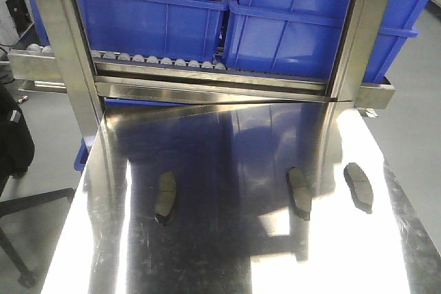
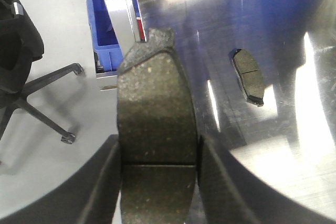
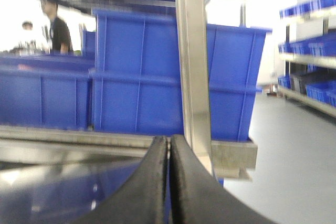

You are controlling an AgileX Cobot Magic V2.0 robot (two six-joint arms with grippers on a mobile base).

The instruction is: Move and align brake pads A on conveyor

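One pad (image 2: 156, 98), apparently in left tool (image 2: 157, 148)

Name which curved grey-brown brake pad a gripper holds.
The curved grey-brown brake pad clamped in the left gripper; the other three lie on the shiny steel tabletop.

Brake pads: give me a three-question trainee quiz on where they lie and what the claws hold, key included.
1. True or false: the left claw is empty.
2. How many brake pads lie on the steel tabletop in the front view?
3. The right claw is: A open; B shut on nothing; C shut on a pad.
Key: 1 false, the held pad sits between its fingers. 2 three. 3 B.
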